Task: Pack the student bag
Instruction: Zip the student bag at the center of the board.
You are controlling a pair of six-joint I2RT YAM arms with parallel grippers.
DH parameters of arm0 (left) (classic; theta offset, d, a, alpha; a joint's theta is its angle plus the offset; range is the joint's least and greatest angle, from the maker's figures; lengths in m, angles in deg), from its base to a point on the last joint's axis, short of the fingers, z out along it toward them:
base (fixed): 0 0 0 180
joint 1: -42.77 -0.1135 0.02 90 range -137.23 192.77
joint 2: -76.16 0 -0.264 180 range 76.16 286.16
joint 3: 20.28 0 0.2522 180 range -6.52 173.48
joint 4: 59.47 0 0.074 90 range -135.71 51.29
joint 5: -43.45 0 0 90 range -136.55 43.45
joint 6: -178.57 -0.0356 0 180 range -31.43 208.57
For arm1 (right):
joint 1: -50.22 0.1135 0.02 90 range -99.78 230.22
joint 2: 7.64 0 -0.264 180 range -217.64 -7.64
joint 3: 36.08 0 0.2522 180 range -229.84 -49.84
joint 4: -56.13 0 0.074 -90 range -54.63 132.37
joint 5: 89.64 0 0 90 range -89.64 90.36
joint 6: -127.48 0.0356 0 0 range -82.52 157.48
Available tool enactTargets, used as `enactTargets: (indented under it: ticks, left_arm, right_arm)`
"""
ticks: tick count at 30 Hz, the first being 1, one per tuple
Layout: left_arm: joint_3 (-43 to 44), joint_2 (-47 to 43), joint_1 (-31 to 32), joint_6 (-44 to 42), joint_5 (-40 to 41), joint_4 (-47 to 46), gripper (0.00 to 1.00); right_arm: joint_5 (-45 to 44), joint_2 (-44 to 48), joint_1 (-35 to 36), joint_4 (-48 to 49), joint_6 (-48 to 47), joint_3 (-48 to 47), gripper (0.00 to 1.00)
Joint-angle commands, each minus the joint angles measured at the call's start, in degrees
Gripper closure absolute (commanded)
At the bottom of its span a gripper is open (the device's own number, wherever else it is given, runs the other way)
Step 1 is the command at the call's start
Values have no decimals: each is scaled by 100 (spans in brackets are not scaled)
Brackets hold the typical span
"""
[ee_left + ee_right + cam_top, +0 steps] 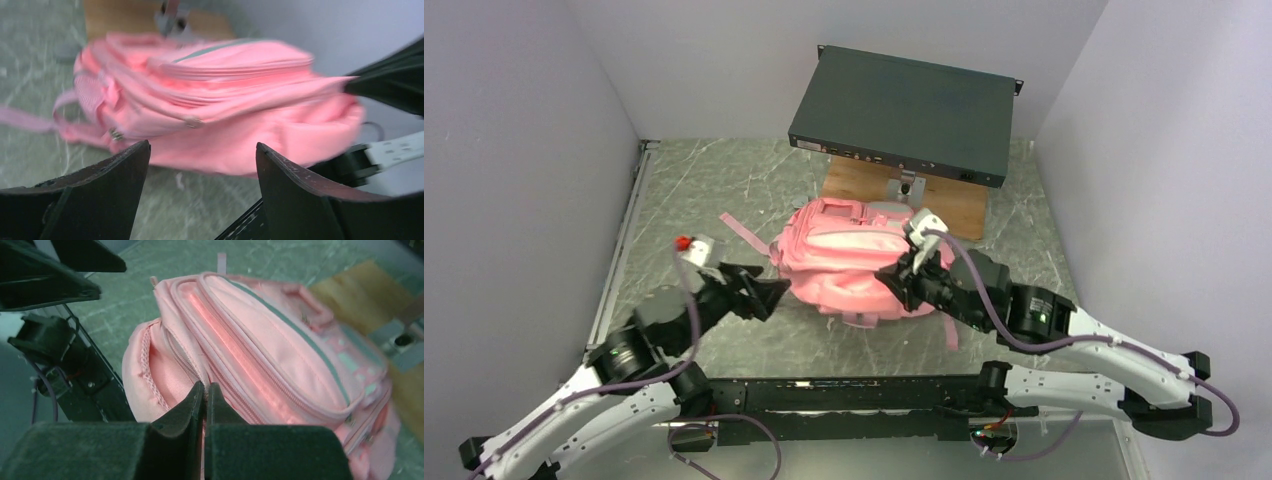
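The student bag (844, 255) is a soft pink backpack lying on the grey marbled table, its pale zips (295, 335) running across the top. My left gripper (774, 293) stands open just left of the bag, with only table between its fingers (202, 145). My right gripper (894, 285) is at the bag's near right side. Its fingers (205, 385) are pressed together on a seam of the pink fabric (165, 365). The bag (210, 100) looks blurred in the left wrist view.
A flat black box (904, 115) sits raised on a small stand over a wooden board (864, 180) right behind the bag. A long pink strap (744, 232) trails left on the table. White walls close in both sides. A black rail (824, 395) runs along the near edge.
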Motion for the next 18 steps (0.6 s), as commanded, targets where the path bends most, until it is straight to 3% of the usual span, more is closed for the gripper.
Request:
enactTargets:
  ticks: [1, 4, 6, 11, 15, 18]
  left_arm:
    - [1004, -242, -19, -613, -661, 214, 16]
    - [1575, 118, -16, -571, -1576, 225, 16]
    - [2100, 559, -21, -13, -1850, 517, 13]
    - [3187, 1410, -25, 2273, -1616, 2176, 20]
    - [3147, 1312, -30, 3686, -1256, 2720, 14]
    - [2901, 1213, -47, 4433, -1221, 2428, 1]
  right_arm:
    - [59, -697, 21, 1875, -609, -1729, 100]
    - [126, -1240, -19, 2013, -748, -2190, 100]
    - [257, -1539, -94, 2223, -733, -2247, 100]
    - [580, -1934, -235, 2609, -592, -2083, 100]
    - [707, -2061, -245, 2801, -552, -1936, 100]
    - [766, -2104, -246, 2872, -573, -1872, 100]
